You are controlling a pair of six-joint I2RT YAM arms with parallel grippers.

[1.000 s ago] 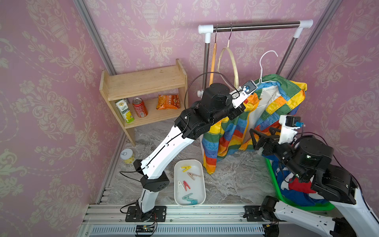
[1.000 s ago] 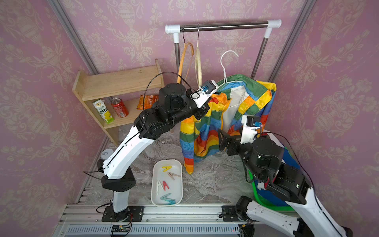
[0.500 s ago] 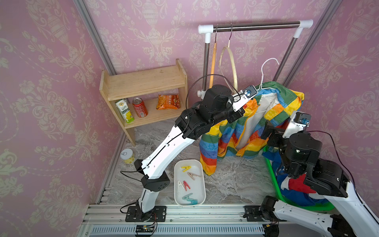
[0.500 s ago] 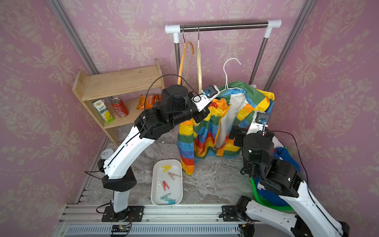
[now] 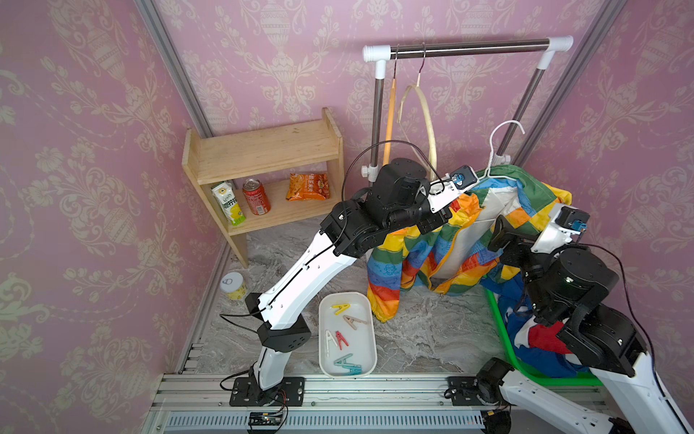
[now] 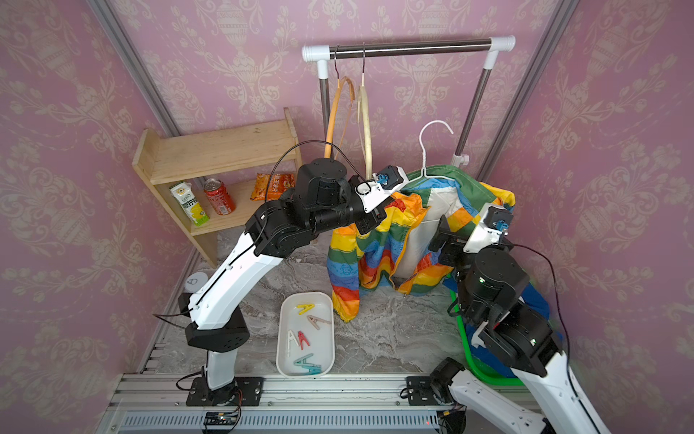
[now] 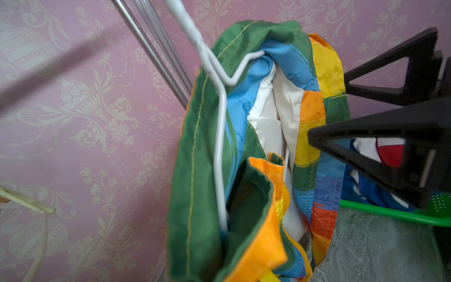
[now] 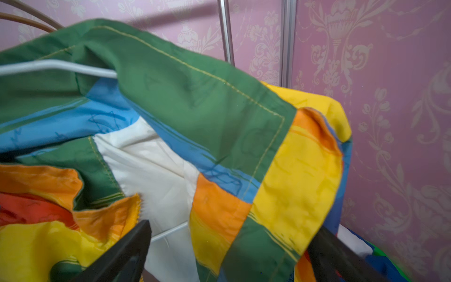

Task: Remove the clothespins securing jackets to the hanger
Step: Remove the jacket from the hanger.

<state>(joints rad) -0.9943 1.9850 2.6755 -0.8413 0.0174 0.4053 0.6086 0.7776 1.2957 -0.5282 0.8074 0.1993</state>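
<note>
The left fingers [image 6: 370, 225], largely hidden against the cloth, are clenched at the orange shoulder of the rainbow jacket [image 5: 413, 259]; whether wire is pinched along with the cloth cannot be told. The right fingers [image 8: 127, 251] are spread wide and empty, set either side of the jacket's yellow and orange front panel. The jacket is draped on a white wire hanger [image 7: 220, 146] whose hook is seen free of the rail [image 5: 469, 44]. The load is therefore judged to be carried by the left clench alone, and thin, slick cloth could slide out and be dropped onto the tabletop [image 5: 432, 330]. If the right fingers are shut where they stand, the white wire seen between them could be caught with the cloth. The hanging sleeve, just beside the white tray [image 5: 366, 344], could be dragged across it. Six clothespins [image 5: 355, 321] are counted in that tray; none is seen on the jacket. A blue, red and white jacket [image 5: 540, 338] is lying in the green basket [image 7: 390, 213]. On the shelf [image 5: 263, 150], Chinese characters are printed on the carton [image 5: 227, 203] and the snack bag [image 5: 308, 186], too small to be read; the script on the red can [image 5: 256, 197] is illegible.
</note>
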